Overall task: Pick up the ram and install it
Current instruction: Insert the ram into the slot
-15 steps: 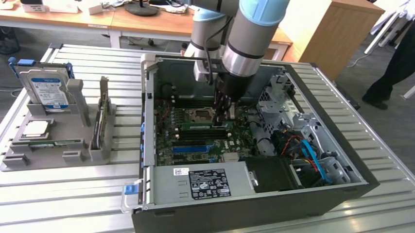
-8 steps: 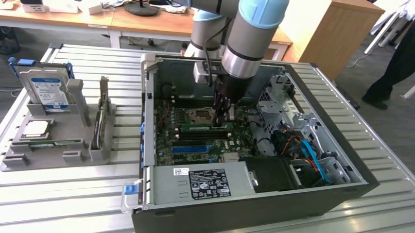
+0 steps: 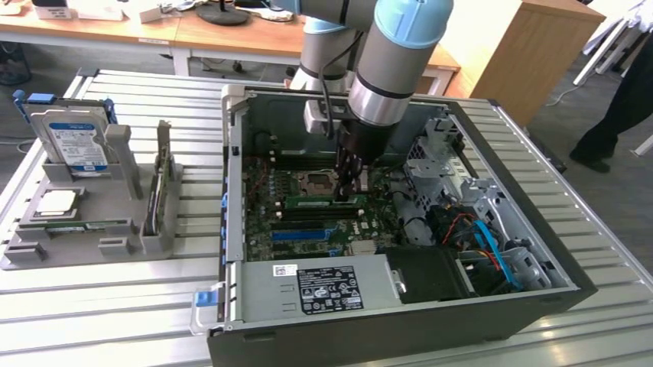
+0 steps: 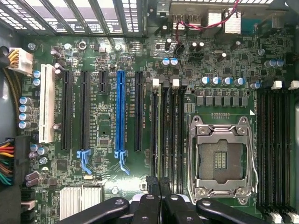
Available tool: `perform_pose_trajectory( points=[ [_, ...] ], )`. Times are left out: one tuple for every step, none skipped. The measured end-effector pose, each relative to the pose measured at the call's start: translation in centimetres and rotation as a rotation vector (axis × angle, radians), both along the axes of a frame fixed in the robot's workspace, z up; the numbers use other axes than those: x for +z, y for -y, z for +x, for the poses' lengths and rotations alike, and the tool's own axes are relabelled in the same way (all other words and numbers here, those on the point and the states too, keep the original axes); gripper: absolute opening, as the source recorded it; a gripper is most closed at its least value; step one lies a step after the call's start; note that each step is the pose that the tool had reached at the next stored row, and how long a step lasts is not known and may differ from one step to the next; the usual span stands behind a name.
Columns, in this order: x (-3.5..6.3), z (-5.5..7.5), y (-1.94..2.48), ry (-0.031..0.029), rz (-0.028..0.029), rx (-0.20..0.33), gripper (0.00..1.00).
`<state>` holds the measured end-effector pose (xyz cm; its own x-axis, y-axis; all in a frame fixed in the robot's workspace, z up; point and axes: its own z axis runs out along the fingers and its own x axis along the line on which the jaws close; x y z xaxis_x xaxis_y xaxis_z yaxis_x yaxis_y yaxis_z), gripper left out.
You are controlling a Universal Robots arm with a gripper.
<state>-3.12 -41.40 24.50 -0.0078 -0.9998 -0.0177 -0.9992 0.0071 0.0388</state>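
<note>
The pincer (image 3: 351, 196), pressed together, stands upright on the ram (image 3: 316, 202), which sits in a slot just beside the processor socket (image 3: 320, 182), probably to push it home.

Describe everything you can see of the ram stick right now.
The ram is a long, narrow green circuit board with dark chips along its face. It stands on edge, level, in a slot of the motherboard beside the processor socket, inside the open computer case. The shut gripper meets its end toward the exterior view's right; clamping or only pressing, I cannot tell.
</note>
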Motion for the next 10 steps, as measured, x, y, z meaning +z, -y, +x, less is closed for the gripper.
perform_pose_trajectory(
  points=[
    [0.00,0.00,0.00,0.0000,-0.0001,0.000,0.12],
    [0.00,0.00,0.00,0.0000,0.0000,0.000,0.12],
    [-0.01,0.00,0.00,0.0001,0.0001,0.000,0.12],
    [-0.01,0.00,0.00,0.0000,0.0002,0.000,0.12],
    [-0.02,0.00,0.00,0.0001,0.0002,0.000,0.12],
    [-0.05,0.00,-0.01,0.0002,0.0004,0.000,0.12],
    [-0.08,0.00,-0.01,0.0002,0.0004,0.000,0.12],
    [-0.12,0.00,-0.01,0.0002,0.0004,0.000,0.12],
    [-0.15,0.00,0.00,0.0001,0.0002,0.000,0.12],
    [-0.18,0.00,0.00,0.0001,0.0002,0.000,0.12]
  ],
)
